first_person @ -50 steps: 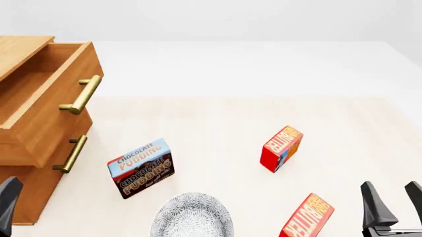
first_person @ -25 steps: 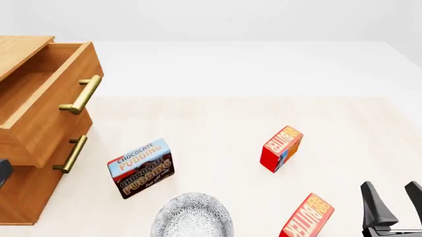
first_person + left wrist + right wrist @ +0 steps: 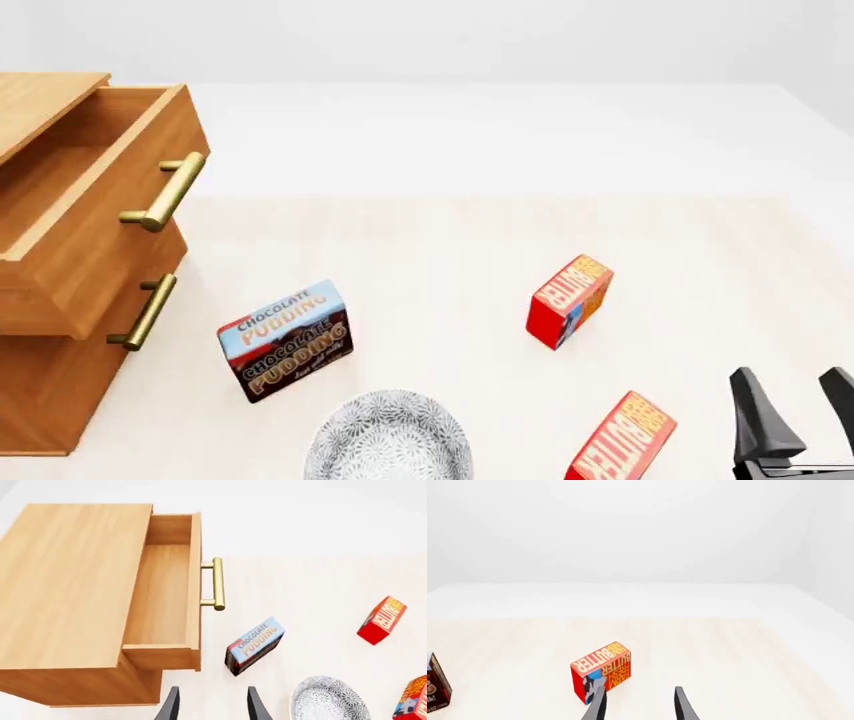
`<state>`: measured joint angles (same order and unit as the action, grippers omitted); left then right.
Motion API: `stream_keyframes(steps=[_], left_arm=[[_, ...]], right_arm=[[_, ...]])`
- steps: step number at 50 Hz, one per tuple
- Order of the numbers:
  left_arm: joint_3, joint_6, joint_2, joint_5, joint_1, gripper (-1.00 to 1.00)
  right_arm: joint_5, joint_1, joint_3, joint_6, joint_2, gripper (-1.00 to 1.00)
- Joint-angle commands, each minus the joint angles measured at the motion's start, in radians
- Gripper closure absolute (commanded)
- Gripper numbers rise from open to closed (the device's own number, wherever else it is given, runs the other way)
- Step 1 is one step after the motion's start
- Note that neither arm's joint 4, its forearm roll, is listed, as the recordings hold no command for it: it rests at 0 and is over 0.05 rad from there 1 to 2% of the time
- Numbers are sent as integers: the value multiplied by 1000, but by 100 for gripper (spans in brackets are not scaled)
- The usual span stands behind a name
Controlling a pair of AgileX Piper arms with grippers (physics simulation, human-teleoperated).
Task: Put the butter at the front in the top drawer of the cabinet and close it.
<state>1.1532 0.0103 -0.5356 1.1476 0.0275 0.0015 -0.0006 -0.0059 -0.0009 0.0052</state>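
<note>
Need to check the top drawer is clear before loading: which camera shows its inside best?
The left wrist view: it looks down into the open top drawer, showing its bare floor. The front view catches only part of its inside at the frame edge; the right wrist view misses it.

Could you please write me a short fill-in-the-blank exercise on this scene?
1. The top drawer of the cabinet stands ____.
2. There are ____ butter cartons on the table.
3. The box between the cabinet and the far butter reads Chocolate ____.
4. The right claw holds ____.

Missing: open; two; Pudding; nothing
</note>
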Motion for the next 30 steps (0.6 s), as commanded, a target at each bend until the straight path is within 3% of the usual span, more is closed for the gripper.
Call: stream_keyframes(steps=[1, 4, 7, 9, 17, 30], left_arm=[[141, -43, -116, 72, -7, -100], [156, -14, -153, 72, 46, -100], [174, -38, -183, 72, 28, -100], [183, 0, -214, 72, 86, -100], [221, -49, -266, 72, 26, -100], [308, -24, -366, 72, 8, -100]], right_arm=[[0, 0, 1, 0, -1, -100], [0, 0, 1, 0, -1, -100], [0, 0, 1, 0, -1, -100], [0, 0, 1, 0, -1, -100], [0, 0, 1, 0, -1, -100], [0, 0, 1, 0, -1, -100]])
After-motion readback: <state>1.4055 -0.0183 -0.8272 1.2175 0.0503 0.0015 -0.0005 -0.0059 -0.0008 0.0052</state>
